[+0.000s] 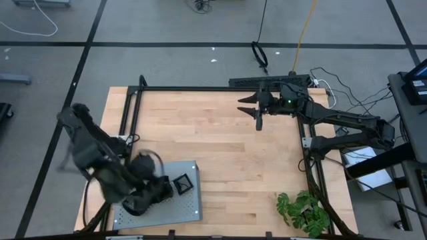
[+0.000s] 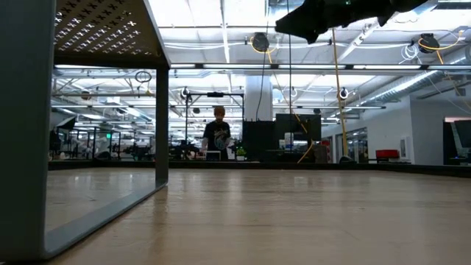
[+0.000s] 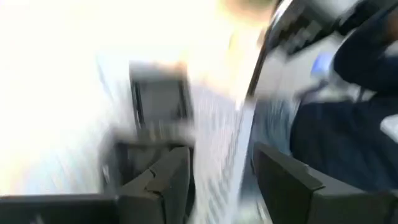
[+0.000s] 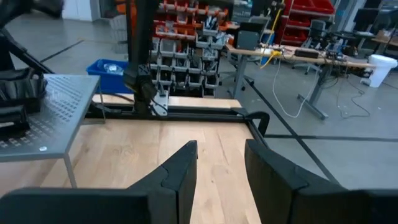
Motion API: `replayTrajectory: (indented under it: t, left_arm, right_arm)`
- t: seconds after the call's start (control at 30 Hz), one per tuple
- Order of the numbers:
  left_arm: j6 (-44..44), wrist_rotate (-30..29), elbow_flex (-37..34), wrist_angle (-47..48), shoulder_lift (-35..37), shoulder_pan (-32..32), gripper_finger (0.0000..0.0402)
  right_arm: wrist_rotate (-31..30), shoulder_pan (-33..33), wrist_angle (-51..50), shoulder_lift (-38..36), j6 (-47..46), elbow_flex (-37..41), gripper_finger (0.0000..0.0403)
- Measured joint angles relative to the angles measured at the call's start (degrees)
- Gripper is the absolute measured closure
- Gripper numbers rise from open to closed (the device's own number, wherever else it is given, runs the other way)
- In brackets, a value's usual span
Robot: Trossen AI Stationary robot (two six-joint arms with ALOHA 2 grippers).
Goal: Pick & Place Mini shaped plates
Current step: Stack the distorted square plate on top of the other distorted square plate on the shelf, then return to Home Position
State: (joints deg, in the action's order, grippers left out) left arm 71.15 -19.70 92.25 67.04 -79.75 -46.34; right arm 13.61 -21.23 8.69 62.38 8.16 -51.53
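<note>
L gripper (image 1: pixel 170 189) is seen over the grey perforated tray (image 1: pixel 190 210) at the table's near-left corner; in the left wrist view its fingers (image 3: pixel 165 180) are spread, w/ nothing pinched between them. A black square mini plate (image 1: pixel 182 183) lies on the tray just beside it, set diagonally, corners pointing out. R gripper (image 1: pixel 248 107) is held high by the far edge, fingers apart, empty. A plant (image 1: pixel 303 212) is at near-right.

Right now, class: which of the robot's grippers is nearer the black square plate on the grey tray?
Left. The left gripper sits over the grey tray, right beside the black square plate. The right gripper waits at the table's far edge, well away.
</note>
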Motion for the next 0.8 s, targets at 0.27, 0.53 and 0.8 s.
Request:
replayTrajectory:
  t: [0.27,0.53,0.8]
  left_arm:
    - [-38.93,-20.86,0.02,-10.09,18.44,0.16,0.0203]
    - [-53.11,-29.46,-5.34,-1.73,34.63,0.19,0.02]
    - [-54.7,-32.55,-33.19,-20.2,56.39,0.08,0.0214]
  right_arm:
    - [-0.02,-0.02,-4.65,-9.53,-4.18,0.0,0.0277]
    - [-0.15,-0.48,-23.95,-23.22,-3.1,0.1,0.0277]
    - [6.13,-0.02,-17.55,-32.17,-7.53,11.51,0.0277]
